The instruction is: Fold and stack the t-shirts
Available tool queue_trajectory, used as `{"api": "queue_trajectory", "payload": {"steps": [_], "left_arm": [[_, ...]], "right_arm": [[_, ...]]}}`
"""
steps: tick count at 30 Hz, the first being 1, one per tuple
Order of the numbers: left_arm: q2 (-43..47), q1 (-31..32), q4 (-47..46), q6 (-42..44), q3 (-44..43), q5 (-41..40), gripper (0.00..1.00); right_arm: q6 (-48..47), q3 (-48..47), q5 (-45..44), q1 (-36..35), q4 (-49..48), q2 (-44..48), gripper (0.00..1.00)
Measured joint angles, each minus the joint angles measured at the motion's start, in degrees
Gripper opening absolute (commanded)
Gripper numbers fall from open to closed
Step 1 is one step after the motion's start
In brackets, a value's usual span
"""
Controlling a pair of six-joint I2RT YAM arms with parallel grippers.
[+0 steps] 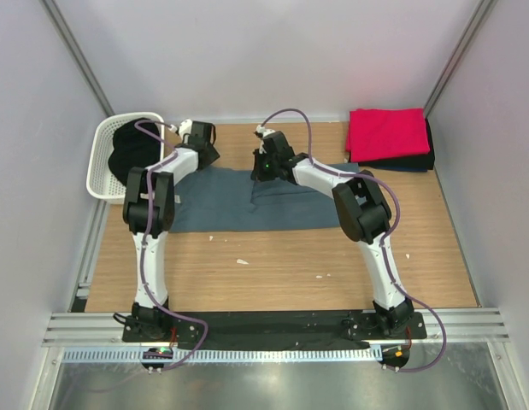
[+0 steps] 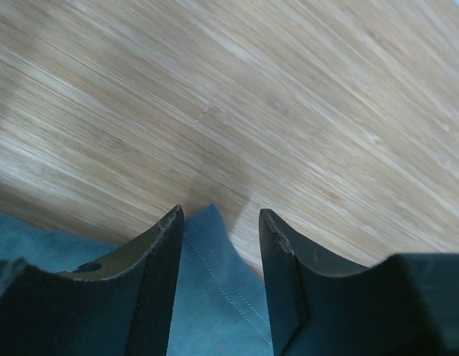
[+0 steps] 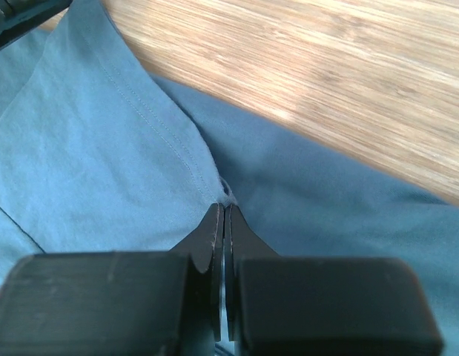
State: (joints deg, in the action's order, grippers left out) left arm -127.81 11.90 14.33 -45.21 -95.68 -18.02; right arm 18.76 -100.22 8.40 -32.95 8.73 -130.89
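Note:
The slate blue-grey t-shirt (image 1: 247,201) lies spread flat across the middle of the table. My right gripper (image 1: 261,167) is shut on a pinch of its cloth by a stitched hem at the shirt's far edge (image 3: 226,202). My left gripper (image 1: 206,145) is open at the shirt's far left corner, and a stitched corner of blue cloth (image 2: 214,274) lies between its jaws. A folded bright red t-shirt (image 1: 385,132) lies on top of folded dark ones (image 1: 418,160) at the far right. A black t-shirt (image 1: 134,152) sits in the basket.
The white perforated basket (image 1: 100,162) stands at the far left against the wall. Grey walls close in the table on three sides. A few small white scraps (image 1: 242,261) lie on the wood in front of the spread shirt.

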Motion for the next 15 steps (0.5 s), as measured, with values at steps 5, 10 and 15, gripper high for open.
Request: {"api": "queue_trajectory", "payload": {"steps": [5, 10, 15], "left_arm": [[-0.90, 0.00, 0.48, 1.25, -0.20, -0.17, 0.35], [-1.05, 0.04, 0.66, 2.19, -0.20, -0.24, 0.23], [-1.16, 0.04, 0.70, 2.36, -0.20, -0.20, 0.10]], "right_arm": [[-0.04, 0.66, -0.31, 0.00, 0.22, 0.04, 0.01], [-0.17, 0.83, -0.42, 0.00, 0.35, 0.07, 0.01], [-0.20, 0.83, -0.44, 0.00, 0.35, 0.07, 0.01]]}}
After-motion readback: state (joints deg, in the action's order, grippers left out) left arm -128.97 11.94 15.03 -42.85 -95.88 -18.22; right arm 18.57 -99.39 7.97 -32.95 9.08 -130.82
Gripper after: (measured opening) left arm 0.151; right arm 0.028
